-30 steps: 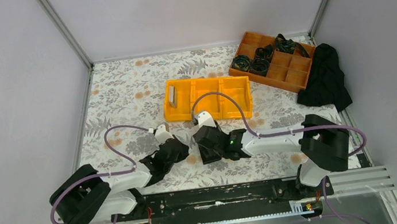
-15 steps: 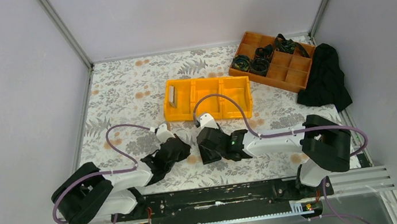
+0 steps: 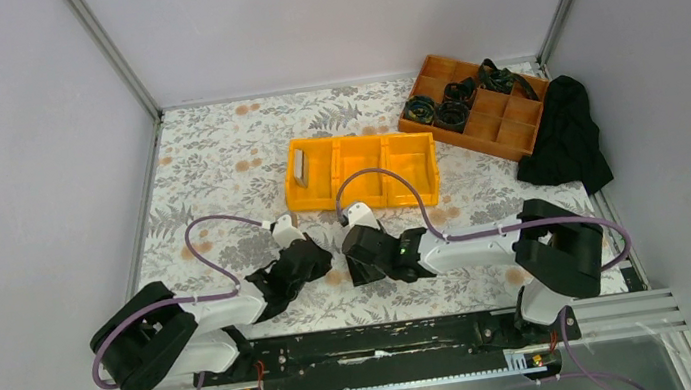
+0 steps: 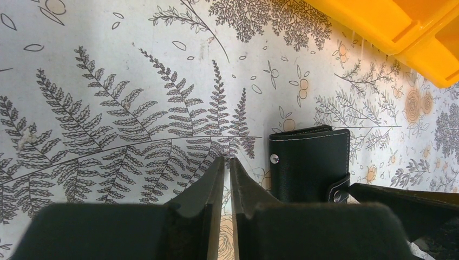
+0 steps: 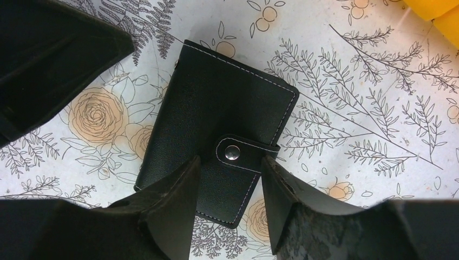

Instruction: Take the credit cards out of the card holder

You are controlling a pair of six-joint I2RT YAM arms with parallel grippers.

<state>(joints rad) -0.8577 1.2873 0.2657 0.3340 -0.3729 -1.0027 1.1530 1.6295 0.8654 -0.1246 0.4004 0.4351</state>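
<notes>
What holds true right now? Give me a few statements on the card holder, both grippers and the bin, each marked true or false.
The card holder lies on the table with its strap snapped shut. True.
The right gripper is clamped shut. False: its jaws stand open, straddling the holder's strap.
The left gripper holds a card. False: it is nearly closed on nothing, beside the holder.
The yellow bin sits farther from the arms' bases than the holder. True.
</notes>
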